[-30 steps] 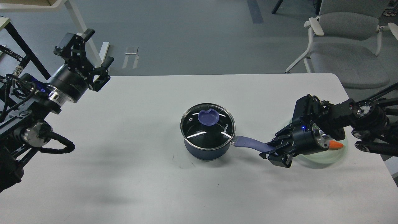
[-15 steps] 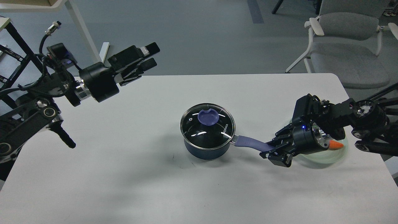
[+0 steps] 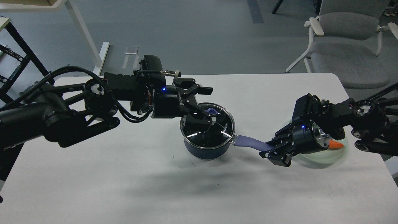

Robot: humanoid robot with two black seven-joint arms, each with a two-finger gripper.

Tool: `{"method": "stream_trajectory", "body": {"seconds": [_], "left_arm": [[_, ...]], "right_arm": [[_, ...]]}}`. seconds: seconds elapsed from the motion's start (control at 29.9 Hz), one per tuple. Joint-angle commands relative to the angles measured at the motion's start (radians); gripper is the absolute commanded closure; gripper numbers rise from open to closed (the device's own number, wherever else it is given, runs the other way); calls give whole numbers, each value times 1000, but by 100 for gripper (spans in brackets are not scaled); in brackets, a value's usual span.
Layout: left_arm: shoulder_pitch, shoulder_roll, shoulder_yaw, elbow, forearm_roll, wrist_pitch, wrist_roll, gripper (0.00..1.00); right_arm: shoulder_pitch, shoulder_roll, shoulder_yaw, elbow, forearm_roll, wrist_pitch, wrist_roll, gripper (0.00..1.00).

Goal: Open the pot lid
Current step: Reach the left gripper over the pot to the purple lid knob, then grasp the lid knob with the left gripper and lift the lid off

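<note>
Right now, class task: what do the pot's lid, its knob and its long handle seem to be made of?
Pot lid: likely clear glass with a shiny metal rim; light streaks reflect and the inside shows through.
Knob: matte purple, probably plastic or silicone; the left hand covers most of it.
Handle: same matte purple coating, likely silicone, on a metal stem.

**Free room and obstacles around the pot**

Above the glass lid (image 3: 214,126) the way from the left is taken by the left hand (image 3: 207,105), whose fingers spread wide over the knob (image 3: 211,111). On the right side, the long handle (image 3: 250,143) and the right hand (image 3: 273,151) closed on its end block the passage. Behind that hand a green plate (image 3: 337,155) occupies the counter (image 3: 124,186). The front of the counter is open, and its far right corner also.
</note>
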Motion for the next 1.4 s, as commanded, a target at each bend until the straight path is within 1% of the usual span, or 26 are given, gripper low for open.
{"method": "stream_trajectory", "body": {"seconds": [0.0,0.1,0.17,0.4,0.57,0.74,0.87,1.07,1.14,1.17,1.24,1.34,1.37], "left_arm": [[-11,-84,33,115,5,26,0,0],[-1,-126,37,188,22,48,0,0],[4,-149,49,214,23,48,0,0],[71,-164,56,241,12,55,0,0],[94,-166,57,291,20,107,0,1],[94,-164,57,295,20,110,0,3],[117,-166,56,295,19,112,0,5],[120,-189,56,295,19,112,0,5],[120,-192,56,297,19,112,0,8],[120,-192,56,297,19,112,0,12],[120,-192,56,298,19,114,0,24],[119,-193,56,300,19,115,0,35],[119,-193,56,300,19,115,0,42]], "right_arm": [[-1,-2,0,2,3,0,0,77],[-1,-2,0,2,5,0,0,77],[-1,-3,0,2,5,0,0,76],[-1,-3,0,2,5,0,0,76],[-1,-5,0,3,5,0,0,76],[-1,-3,1,3,5,0,0,76],[-1,-3,1,3,5,0,0,75],[-1,-3,1,2,5,0,0,75],[-1,-3,0,3,5,0,0,75],[-1,-3,1,3,5,0,0,75],[-1,-3,1,3,5,-2,0,75],[-1,-3,1,3,5,-2,0,75],[-1,-3,1,3,5,-2,0,75]]}}
